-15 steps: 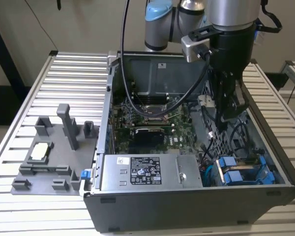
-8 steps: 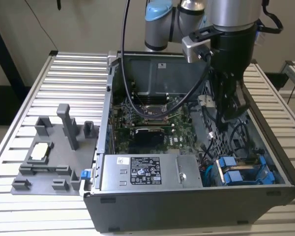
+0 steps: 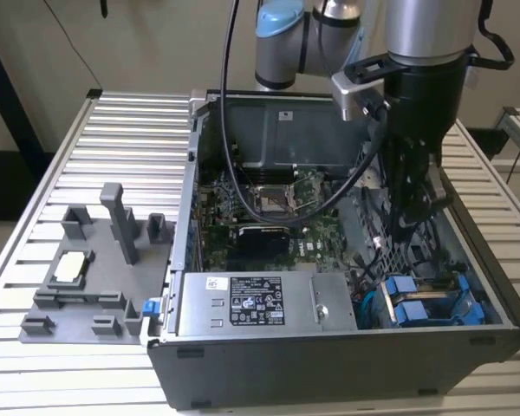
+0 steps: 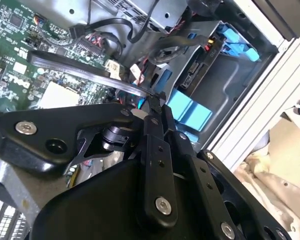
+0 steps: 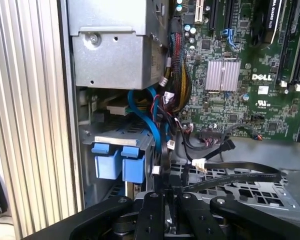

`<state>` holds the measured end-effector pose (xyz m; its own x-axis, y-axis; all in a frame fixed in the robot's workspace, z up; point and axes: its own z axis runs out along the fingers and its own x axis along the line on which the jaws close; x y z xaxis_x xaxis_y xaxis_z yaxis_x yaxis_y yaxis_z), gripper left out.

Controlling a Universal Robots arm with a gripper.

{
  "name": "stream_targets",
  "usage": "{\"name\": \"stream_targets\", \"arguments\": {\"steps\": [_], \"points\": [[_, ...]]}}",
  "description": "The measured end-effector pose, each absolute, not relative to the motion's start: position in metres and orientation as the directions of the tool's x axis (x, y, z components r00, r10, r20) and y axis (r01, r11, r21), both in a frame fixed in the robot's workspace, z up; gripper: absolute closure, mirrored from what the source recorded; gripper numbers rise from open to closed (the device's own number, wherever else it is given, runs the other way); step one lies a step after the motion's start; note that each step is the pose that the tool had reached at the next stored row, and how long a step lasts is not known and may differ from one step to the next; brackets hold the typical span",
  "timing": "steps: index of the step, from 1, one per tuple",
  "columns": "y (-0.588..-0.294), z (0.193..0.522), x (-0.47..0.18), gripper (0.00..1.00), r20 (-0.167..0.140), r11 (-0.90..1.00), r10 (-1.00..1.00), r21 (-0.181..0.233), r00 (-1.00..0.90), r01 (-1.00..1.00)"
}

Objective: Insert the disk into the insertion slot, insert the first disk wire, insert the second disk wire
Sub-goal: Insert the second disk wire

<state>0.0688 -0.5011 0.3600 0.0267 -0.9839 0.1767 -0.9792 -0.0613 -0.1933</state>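
From my remote station: the slatted metal table (image 3: pixel 61 147) carries an open computer case (image 3: pixel 329 364) lying on its side, with a grey parts fixture (image 3: pixel 95 277) beside it on the exterior view's left. The Universal Robots arm (image 3: pixel 425 35) reaches down into the case on the exterior view's right, past the green motherboard (image 3: pixel 269 212) and the labelled power supply (image 3: pixel 260 303).

The disk (image 3: pixel 416 312) is already seated in the drive bay at the case's near corner. Its bright blue carrier tabs face out of the bay, and they also show in the first wrist view (image 5: pixel 132 170). Blue and black cables hang just above it.

The gripper (image 4: pixel 152 102) hovers inside the case near that bay, low over the perforated metal floor (image 5: pixel 250 192). Its fingers (image 4: pixel 162 150) are drawn close together, almost no gap between them. A flat black wire (image 5: pixel 240 169) loops across the floor and runs straight into the fingertips, so I read them as pinched on its end. A small white-tagged connector (image 5: pixel 198 164) lies loose just beside it.
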Motion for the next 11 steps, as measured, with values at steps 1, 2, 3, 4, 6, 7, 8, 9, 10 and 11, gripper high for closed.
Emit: {"name": "stream_targets", "arguments": {"steps": [1, 2, 3, 4, 6, 7, 8, 9, 10, 11], "points": [[-0.5028, 0.3599, 0.0701, 0.84, 0.177, -0.061, -0.984, -0.191, 0.027, -0.980], [-0.5043, 0.3598, 0.0716, 0.84, 0.177, -0.061, -0.984, -0.189, 0.028, -0.980], [-0.5052, 0.3597, 0.0728, 0.84, 0.176, -0.061, -0.984, -0.187, 0.028, -0.980], [-0.5054, 0.3596, 0.0737, 0.84, 0.176, -0.061, -0.984, -0.187, 0.028, -0.980], [-0.5053, 0.3597, 0.0738, 0.84, 0.176, -0.061, -0.984, -0.187, 0.028, -0.980], [-0.5054, 0.3597, 0.0738, 0.84, 0.174, -0.061, -0.984, -0.187, 0.028, -0.981], [-0.5055, 0.3595, 0.0738, 0.84, 0.166, -0.059, -0.986, -0.187, 0.028, -0.980], [-0.5055, 0.3595, 0.0739, 0.84, 0.149, -0.056, -0.989, -0.188, 0.028, -0.980], [-0.5057, 0.3595, 0.0739, 0.84, 0.129, -0.052, -0.991, -0.189, 0.028, -0.980], [-0.5060, 0.3595, 0.0739, 0.84, 0.112, -0.049, -0.993, -0.190, 0.028, -0.980]]}}
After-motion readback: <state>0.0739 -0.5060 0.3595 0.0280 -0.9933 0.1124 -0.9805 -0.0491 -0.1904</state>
